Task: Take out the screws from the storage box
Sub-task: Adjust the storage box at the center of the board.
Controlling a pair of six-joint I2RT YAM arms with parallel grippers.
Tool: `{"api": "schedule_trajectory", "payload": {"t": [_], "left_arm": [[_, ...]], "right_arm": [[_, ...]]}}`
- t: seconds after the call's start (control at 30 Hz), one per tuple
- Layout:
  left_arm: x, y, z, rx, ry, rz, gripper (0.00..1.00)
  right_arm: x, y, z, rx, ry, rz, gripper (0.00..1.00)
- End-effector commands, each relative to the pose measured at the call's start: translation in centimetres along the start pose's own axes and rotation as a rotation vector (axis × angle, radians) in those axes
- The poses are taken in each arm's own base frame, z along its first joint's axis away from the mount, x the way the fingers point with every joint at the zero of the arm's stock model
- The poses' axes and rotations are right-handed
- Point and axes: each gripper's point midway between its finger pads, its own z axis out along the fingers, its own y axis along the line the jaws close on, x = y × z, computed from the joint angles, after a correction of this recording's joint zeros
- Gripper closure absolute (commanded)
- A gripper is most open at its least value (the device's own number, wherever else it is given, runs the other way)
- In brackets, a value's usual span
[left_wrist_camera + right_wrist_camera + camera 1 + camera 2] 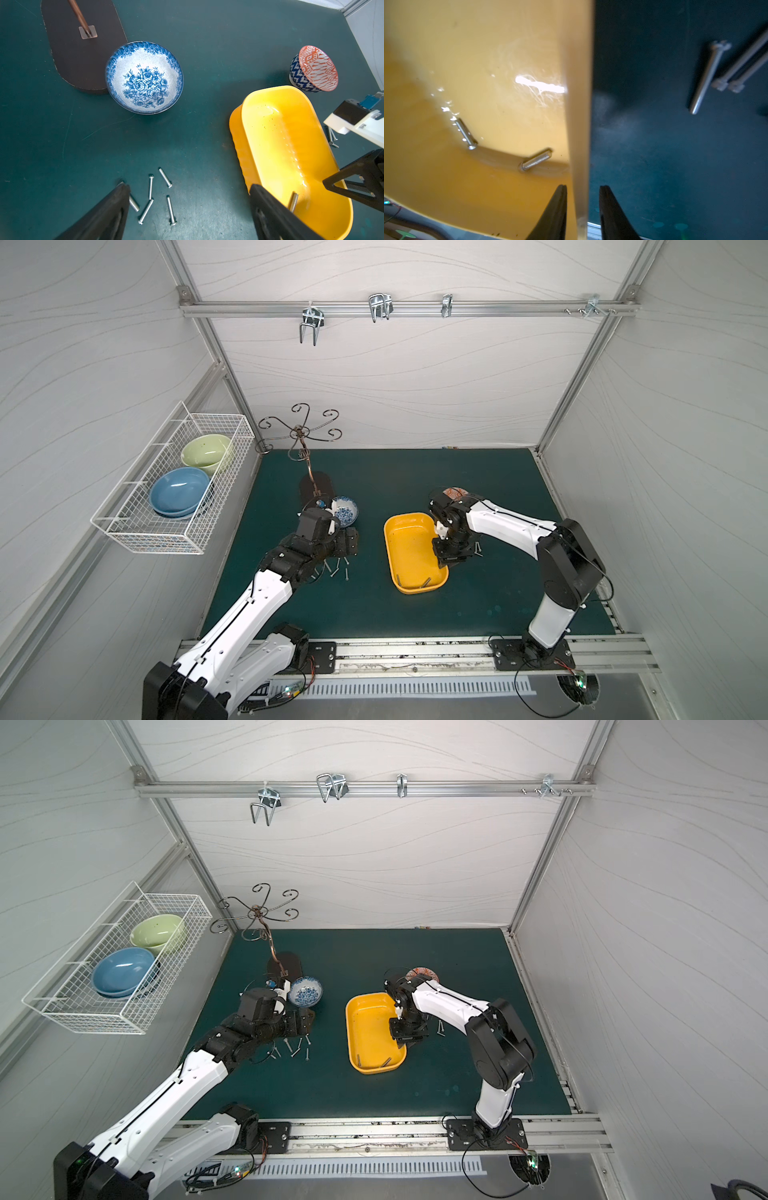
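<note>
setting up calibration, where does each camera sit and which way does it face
Top views: high above the base rail, looking down toward the back wall; left arm and right arm show.
Left wrist: on the left arm, looking past the open left gripper at screws on the mat.
Right wrist: on the right arm, looking down the storage box wall, which the right gripper straddles.
Shared: every view shows the storage box.
</note>
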Motion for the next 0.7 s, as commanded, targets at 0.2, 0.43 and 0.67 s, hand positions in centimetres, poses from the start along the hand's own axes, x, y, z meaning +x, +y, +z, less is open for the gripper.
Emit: {"api": "schedule_trajectory", "payload": {"t": [0.2, 0.43, 0.67], "left_arm": [[-1.6, -0.3, -0.5, 0.015, -0.074, 0.011, 0.06], [-1.6, -0.2, -0.5, 0.013, -0.085, 0.016, 0.06], [-1.5, -0.1, -0.5, 0.011, -0.089, 0.022, 0.06]], "right_arm": [[1.3, 1.1, -2.7, -0.025, 0.083, 0.036, 0.9], [2.4, 1.5, -2.8, -0.044, 0.154, 0.058, 1.0], [4.8, 4.5, -3.8, -0.265, 0.32, 0.059, 1.0]]}}
